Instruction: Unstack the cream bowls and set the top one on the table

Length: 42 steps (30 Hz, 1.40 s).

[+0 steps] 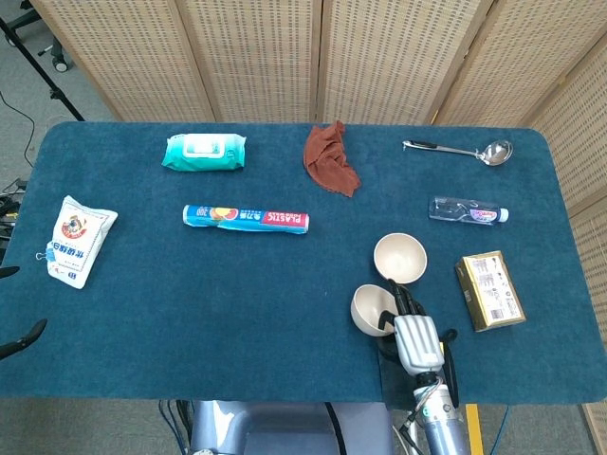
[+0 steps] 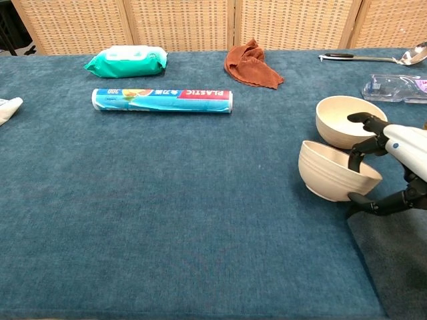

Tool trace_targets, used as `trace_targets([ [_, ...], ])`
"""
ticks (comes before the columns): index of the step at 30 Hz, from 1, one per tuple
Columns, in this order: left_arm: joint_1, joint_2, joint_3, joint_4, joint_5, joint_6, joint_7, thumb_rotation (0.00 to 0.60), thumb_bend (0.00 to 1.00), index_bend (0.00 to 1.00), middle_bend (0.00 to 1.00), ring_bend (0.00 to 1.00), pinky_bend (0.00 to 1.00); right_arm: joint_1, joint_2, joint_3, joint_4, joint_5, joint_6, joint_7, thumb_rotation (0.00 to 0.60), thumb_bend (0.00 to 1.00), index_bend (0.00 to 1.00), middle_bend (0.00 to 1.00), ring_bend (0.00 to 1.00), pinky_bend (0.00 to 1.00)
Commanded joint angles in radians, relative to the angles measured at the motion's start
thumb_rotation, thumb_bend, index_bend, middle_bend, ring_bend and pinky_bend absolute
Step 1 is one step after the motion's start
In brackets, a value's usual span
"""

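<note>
Two cream bowls now stand apart. One cream bowl (image 1: 399, 256) (image 2: 343, 120) sits upright on the blue table (image 1: 237, 303). My right hand (image 1: 415, 339) (image 2: 393, 167) grips the other cream bowl (image 1: 372, 308) (image 2: 328, 172) by its right rim, with fingers inside and the thumb under it. This held bowl is slightly tilted, just in front and left of the first. It is very low, and I cannot tell whether it touches the cloth. Of my left hand, only dark tips (image 1: 27, 336) show at the left edge.
A gold box (image 1: 488, 290) lies right of the bowls, a water bottle (image 1: 467, 210) and a ladle (image 1: 460, 149) behind them. A plastic wrap roll (image 1: 246, 218), wipes pack (image 1: 203, 151), rust cloth (image 1: 330, 158) and white pouch (image 1: 78, 239) lie farther left. A dark mat (image 2: 393, 267) covers the front right.
</note>
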Motion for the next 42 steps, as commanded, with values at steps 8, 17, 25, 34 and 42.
trace_targets([
  [8,0.001,0.000,0.001,0.000,0.002,0.001,0.001,0.600,0.18,0.26,0.00,0.00,0.05,-0.008,0.008,-0.004,-0.005,0.001,-0.007,0.004,0.600,0.34,0.54,0.00,0.00,0.21],
  [17,0.002,0.000,0.000,-0.002,0.003,0.004,-0.001,0.600,0.18,0.26,0.00,0.00,0.05,-0.011,0.022,0.001,-0.018,0.003,-0.007,-0.004,0.600,0.34,0.36,0.00,0.00,0.21],
  [25,0.003,0.001,0.000,-0.003,0.007,0.008,-0.004,0.600,0.18,0.26,0.00,0.00,0.05,-0.003,0.035,0.023,-0.015,0.006,0.010,-0.067,0.600,0.34,0.34,0.00,0.00,0.21],
  [34,0.004,-0.001,0.000,-0.002,0.007,0.011,-0.003,0.600,0.18,0.26,0.00,0.00,0.05,0.009,0.068,0.055,0.005,0.031,0.012,-0.114,0.600,0.34,0.34,0.00,0.00,0.21],
  [42,0.005,-0.002,0.001,-0.004,0.008,0.013,-0.001,0.600,0.18,0.26,0.00,0.00,0.05,0.003,0.089,0.043,0.007,0.050,0.009,-0.126,0.600,0.34,0.32,0.00,0.00,0.21],
])
